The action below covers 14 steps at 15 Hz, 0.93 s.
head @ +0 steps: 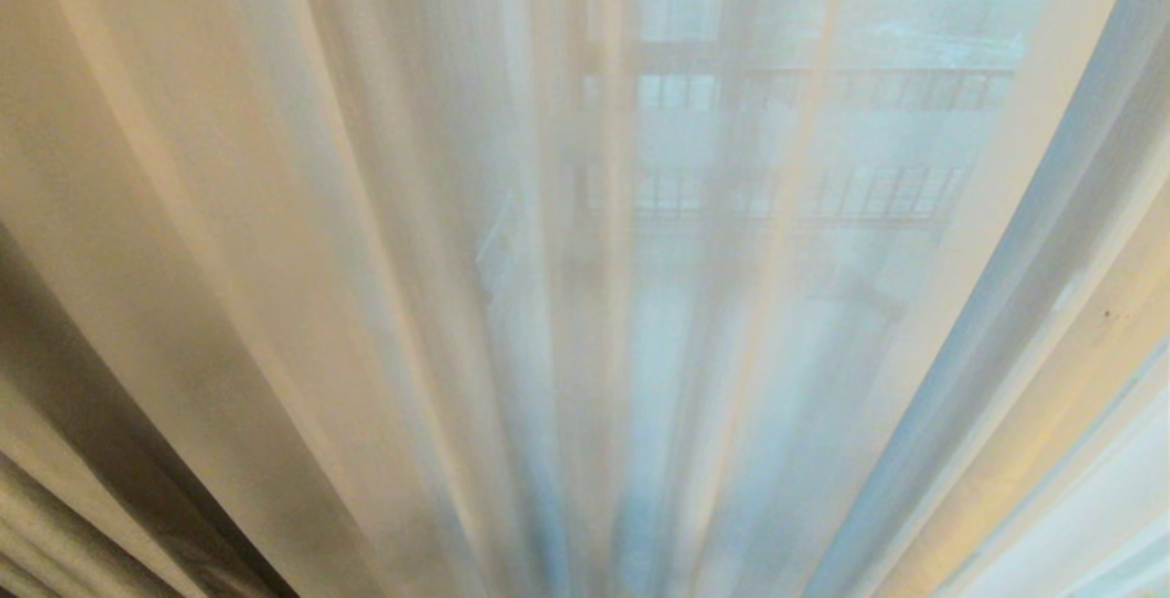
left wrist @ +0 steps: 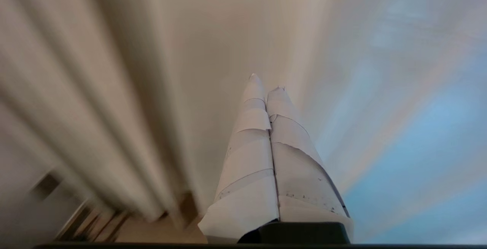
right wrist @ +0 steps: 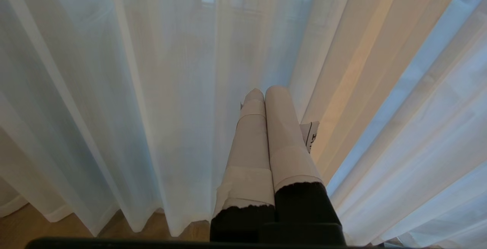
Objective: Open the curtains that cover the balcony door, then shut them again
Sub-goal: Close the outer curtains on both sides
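Observation:
The curtains hang drawn across the whole head view: thin white sheers (head: 457, 260) in long folds, with a heavier grey-beige drape (head: 37, 525) at the lower left. Through the sheers the dark frame of the balcony door (head: 736, 77) shows faintly. Neither arm appears in the head view. My left gripper (left wrist: 266, 83) is shut with nothing between its paper-wrapped fingers, and it points at the beige drape folds (left wrist: 76, 108) where they meet the pale sheers (left wrist: 399, 108). My right gripper (right wrist: 264, 91) is also shut and empty, close in front of the sheers (right wrist: 133, 89).
A dark railing (head: 823, 90) with vertical bars is visible outside through the fabric. Wooden floor (right wrist: 23, 226) shows under the curtain hems, also floor (left wrist: 159, 233) below the drape. A small printed label (right wrist: 312, 134) sticks out beside the right fingers.

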Tool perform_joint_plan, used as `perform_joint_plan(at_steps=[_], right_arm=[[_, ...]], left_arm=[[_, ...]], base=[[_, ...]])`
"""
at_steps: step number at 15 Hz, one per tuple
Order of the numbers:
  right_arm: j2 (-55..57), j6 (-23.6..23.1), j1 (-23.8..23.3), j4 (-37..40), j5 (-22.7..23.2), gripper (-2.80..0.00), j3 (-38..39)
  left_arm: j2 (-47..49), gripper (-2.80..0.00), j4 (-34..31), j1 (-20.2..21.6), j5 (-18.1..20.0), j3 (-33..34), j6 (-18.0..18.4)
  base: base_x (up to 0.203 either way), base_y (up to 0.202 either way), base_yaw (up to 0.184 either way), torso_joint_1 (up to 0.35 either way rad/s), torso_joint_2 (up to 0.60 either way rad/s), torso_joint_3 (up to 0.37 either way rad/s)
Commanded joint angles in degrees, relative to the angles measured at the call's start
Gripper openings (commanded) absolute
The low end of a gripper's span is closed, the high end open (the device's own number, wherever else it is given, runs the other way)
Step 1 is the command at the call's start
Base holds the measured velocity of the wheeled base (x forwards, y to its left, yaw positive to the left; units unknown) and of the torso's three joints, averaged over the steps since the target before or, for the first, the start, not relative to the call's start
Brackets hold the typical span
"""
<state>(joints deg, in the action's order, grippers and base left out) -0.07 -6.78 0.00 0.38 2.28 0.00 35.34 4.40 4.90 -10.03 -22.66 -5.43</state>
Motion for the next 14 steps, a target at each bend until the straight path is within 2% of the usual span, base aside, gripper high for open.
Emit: perform_joint_plan(at_steps=[1,3,6,10,12,14], right_arm=[[0.1,-0.1,0.0,0.0,0.0,-2.80,0.0],[0.1,0.0,0.0,0.0,0.1,-2.80,0.0],[0.1,-0.1,0.0,0.0,0.0,-2.80,0.0],[0.1,0.0,0.0,0.0,0.1,-2.80,0.0],[0.1,0.0,0.0,0.0,0.1,-2.80,0.0],[0.1,-0.1,0.0,0.0,0.1,-2.80,0.0]], left_arm=[[-10.6,-2.80,0.1,0.0,4.7,5.3,2.0],[-18.2,-2.80,0.1,-0.4,7.9,9.7,5.5],[-19.8,-2.80,6.2,-0.7,10.3,16.1,8.6],[-19.8,-2.80,12.1,-0.7,11.4,22.7,8.5],[-19.8,-2.80,11.5,-0.7,11.7,22.7,8.8],[-21.6,-2.80,11.4,-3.2,11.3,22.7,9.1]], base=[[0.000,0.000,0.000,0.000,0.00,0.000],[0.000,0.000,0.000,0.000,0.00,0.000],[0.000,0.000,0.000,0.000,0.00,0.000],[0.000,0.000,0.000,0.000,0.00,0.000],[0.000,0.000,0.000,0.000,0.00,0.000],[0.000,0.000,0.000,0.000,0.00,0.000]])
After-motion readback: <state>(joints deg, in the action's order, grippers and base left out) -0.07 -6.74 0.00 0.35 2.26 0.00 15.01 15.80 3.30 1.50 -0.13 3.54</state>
